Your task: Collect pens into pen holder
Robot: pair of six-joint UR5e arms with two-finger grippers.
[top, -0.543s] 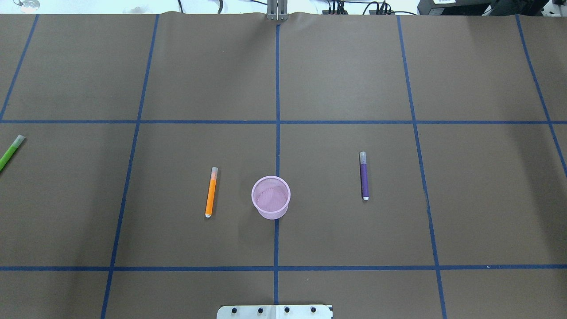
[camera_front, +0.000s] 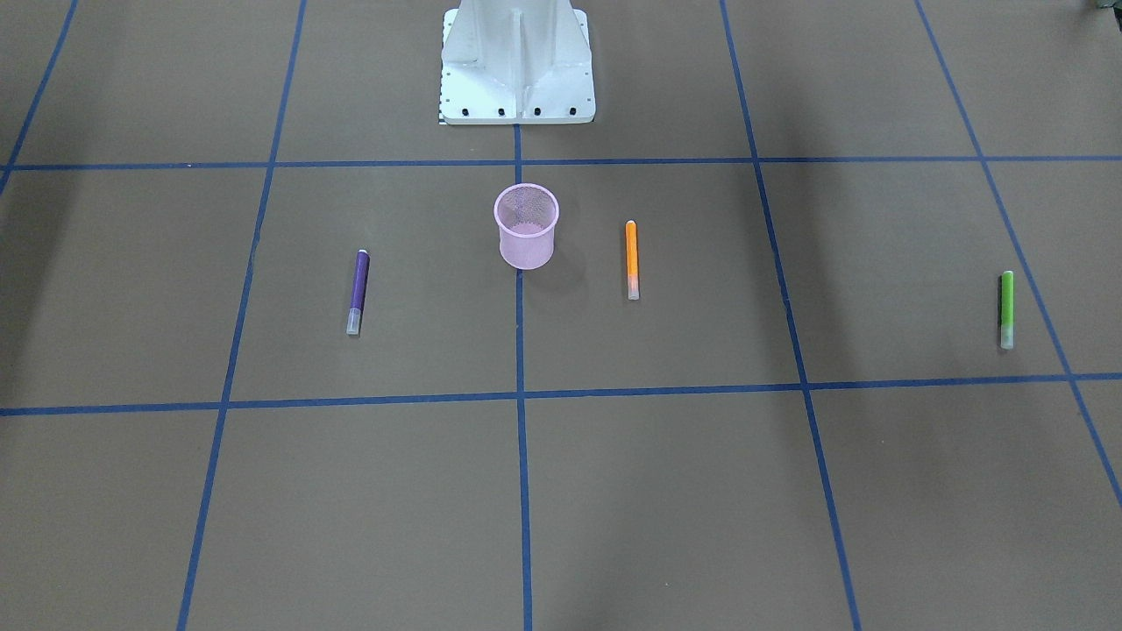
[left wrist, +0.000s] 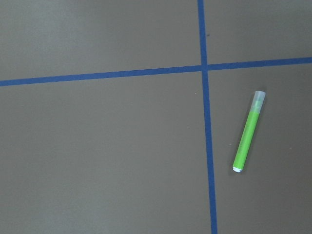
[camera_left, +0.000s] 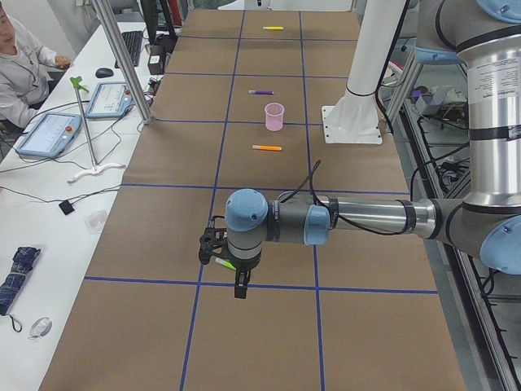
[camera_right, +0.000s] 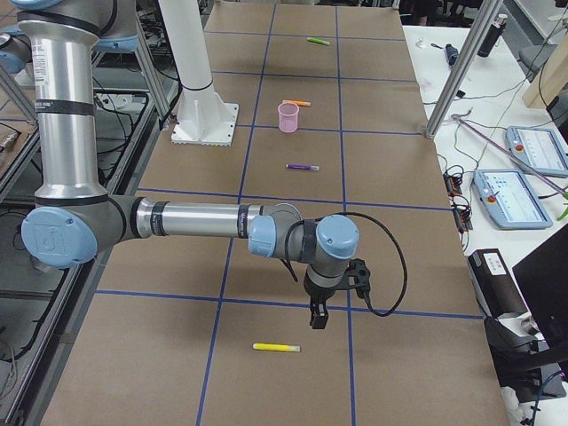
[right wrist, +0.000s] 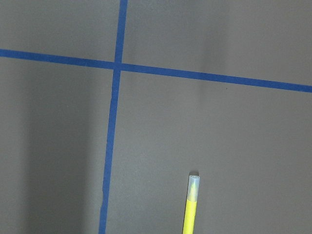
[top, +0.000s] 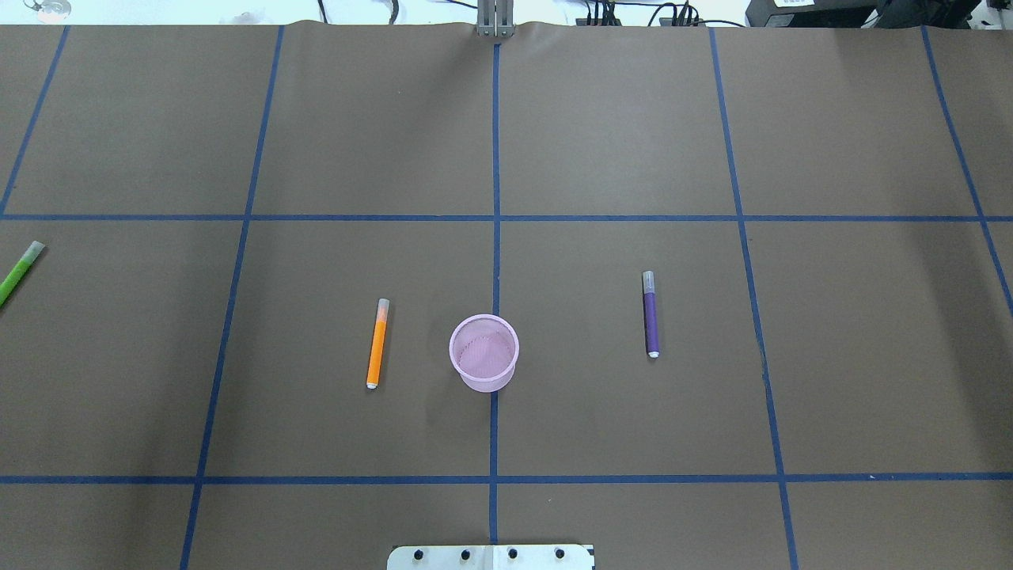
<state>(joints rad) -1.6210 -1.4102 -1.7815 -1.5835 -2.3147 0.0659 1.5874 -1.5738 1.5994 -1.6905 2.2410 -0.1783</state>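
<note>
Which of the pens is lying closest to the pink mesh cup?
The slim orange pen, just beside the pink wire-mesh pen holder; the purple pen lies farther off.

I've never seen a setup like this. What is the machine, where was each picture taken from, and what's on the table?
This is a robot: two jointed arms on one white base, at a brown table. Two pictures look down on the table, from behind and in front of the robot; two look along it from either end; two come from cameras on the wrists. A pink mesh pen holder stands mid-table, with an orange pen and a purple pen lying on either side. The left gripper, a two-finger claw, hangs near a green pen; the right gripper near a yellow pen. All four pens lie on the table, unheld.
</note>
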